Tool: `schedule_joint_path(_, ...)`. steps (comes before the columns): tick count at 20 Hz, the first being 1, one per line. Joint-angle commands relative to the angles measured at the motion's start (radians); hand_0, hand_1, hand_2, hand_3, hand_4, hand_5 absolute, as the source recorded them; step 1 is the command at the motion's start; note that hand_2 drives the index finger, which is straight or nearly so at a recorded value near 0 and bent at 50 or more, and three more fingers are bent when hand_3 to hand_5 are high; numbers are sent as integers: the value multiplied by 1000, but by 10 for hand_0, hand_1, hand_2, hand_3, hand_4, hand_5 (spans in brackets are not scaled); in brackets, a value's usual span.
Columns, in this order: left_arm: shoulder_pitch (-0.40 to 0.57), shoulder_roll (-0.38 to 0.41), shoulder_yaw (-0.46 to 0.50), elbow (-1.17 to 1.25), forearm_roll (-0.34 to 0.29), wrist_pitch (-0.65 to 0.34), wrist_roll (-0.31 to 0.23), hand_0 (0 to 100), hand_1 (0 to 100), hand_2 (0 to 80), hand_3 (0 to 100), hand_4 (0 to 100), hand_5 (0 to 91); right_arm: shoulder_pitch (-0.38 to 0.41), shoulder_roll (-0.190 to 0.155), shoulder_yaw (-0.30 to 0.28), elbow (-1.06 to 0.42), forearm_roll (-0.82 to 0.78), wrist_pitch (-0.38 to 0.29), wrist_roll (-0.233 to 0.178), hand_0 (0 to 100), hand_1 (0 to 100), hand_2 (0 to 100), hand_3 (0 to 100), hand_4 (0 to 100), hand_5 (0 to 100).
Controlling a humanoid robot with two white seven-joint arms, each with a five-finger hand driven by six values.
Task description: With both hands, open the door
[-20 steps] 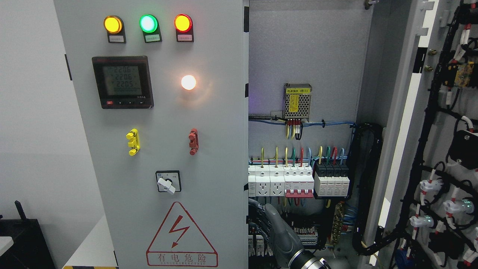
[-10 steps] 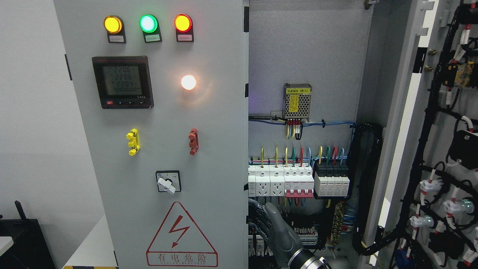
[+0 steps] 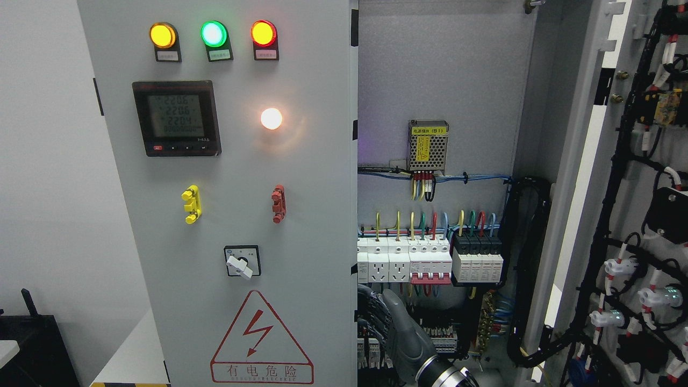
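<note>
The cabinet's left door [image 3: 236,177] is a grey panel with three lamps, a meter and a warning triangle, and it stands closed or nearly so. The right door [image 3: 634,215] is swung wide open at the picture's right, its wired inner side showing. My right hand [image 3: 376,320], dark grey, comes up from the bottom edge right of the middle. Its fingers [image 3: 370,312] curl against the left door's free edge, and the thumb [image 3: 391,303] points up. How far the fingers reach behind that edge is hidden. My left arm does not show.
Inside the cabinet are breakers and sockets [image 3: 430,260], a power supply [image 3: 428,145] and black cable bundles [image 3: 529,269]. A yellow clip [image 3: 191,204], a red clip [image 3: 278,203] and a rotary switch [image 3: 242,261] sit on the left door. A dark box [image 3: 32,349] stands at the lower left.
My right wrist has stayed in place at the bottom edge. The hand stays at the left door's edge, and neither door has visibly moved.
</note>
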Motion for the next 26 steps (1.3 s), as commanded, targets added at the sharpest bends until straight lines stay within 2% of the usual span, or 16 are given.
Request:
schedule_joint_path(1,0,0,-12,-23,0,-1,0,0,0,0,0,31,0,-8,0,-3,1,-4,2,25,108,0,0,0,0,0)
schedule_joint_path(3,0,0,-12,-23,0,-1,0,0,0,0,0,31,0,-11,0,-3,3,-2,4,45,108,0,0,0,0,0)
schedule_joint_path(15,0,0,-12,-23,0,-1,0,0,0,0,0,31,0,-31,3,-14,45,-5,2,56,108,0,0,0,0,0)
schedule_joint_path(17,0,0,-12,-23,1,-1,0,0,0,0,0,31,0,-31,3,-18,45,-4,4,105,108,0,0,0,0,0)
schedule_joint_path(23,0,0,-12,-23,0,-1,0,0,0,0,0,31,0,-31,3,-35,55,-5,4,123,107,0,0,0,0,0)
schedule_joint_path(26,0,0,-12,-23,0,-1,0,0,0,0,0,31,0,-37,3,-40,62,-5,4,160,107,0,0,0,0,0)
